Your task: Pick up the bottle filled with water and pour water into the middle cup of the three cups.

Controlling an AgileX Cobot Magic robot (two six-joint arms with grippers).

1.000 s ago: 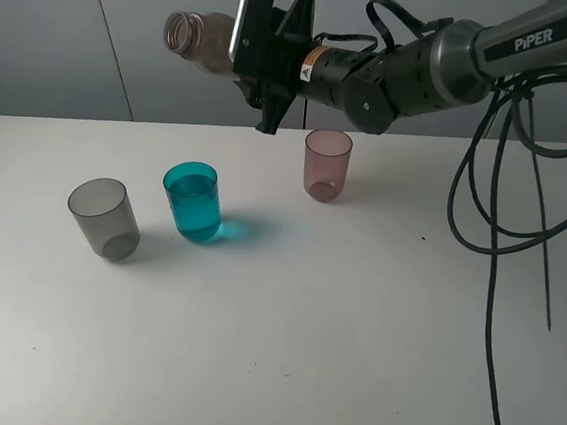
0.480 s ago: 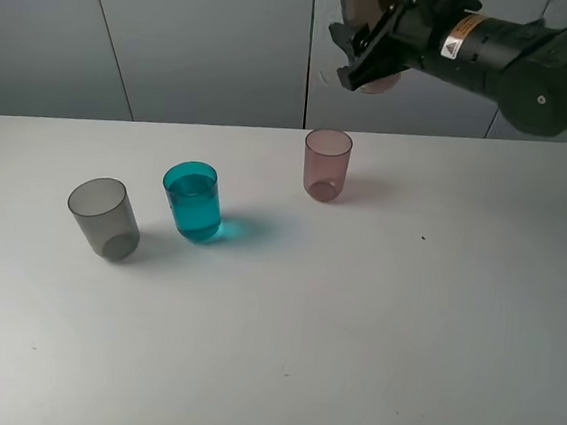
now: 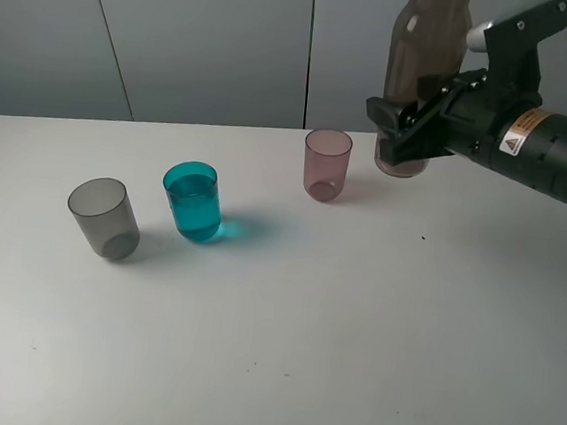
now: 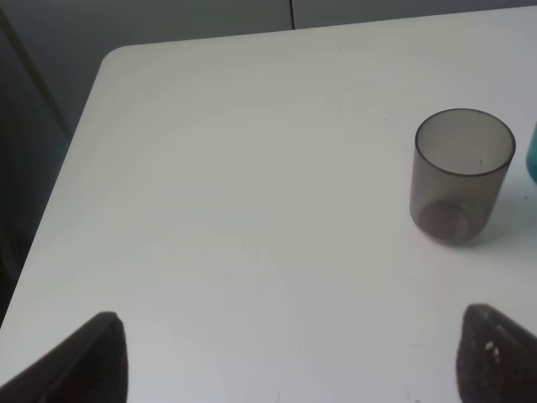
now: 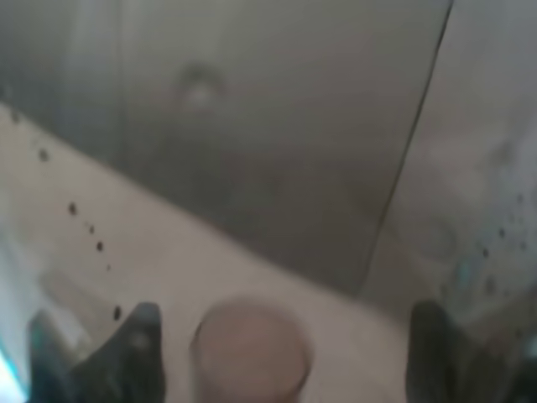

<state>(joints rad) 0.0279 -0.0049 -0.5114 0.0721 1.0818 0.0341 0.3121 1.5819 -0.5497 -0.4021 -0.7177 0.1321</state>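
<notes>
Now the bottle (image 3: 425,55) stands upright, smoky brown, translucent and uncapped, pinched low on its body by the right gripper (image 3: 409,124) just to the right of the pinkish-mauve cup (image 3: 326,163). On the white table (image 3: 283,323) the teal middle cup (image 3: 193,201) holds water, between that one and the grey cup (image 3: 104,217). Only the left wrist view catches the left gripper (image 4: 285,357), fingertips spread wide, near the grey one.
</notes>
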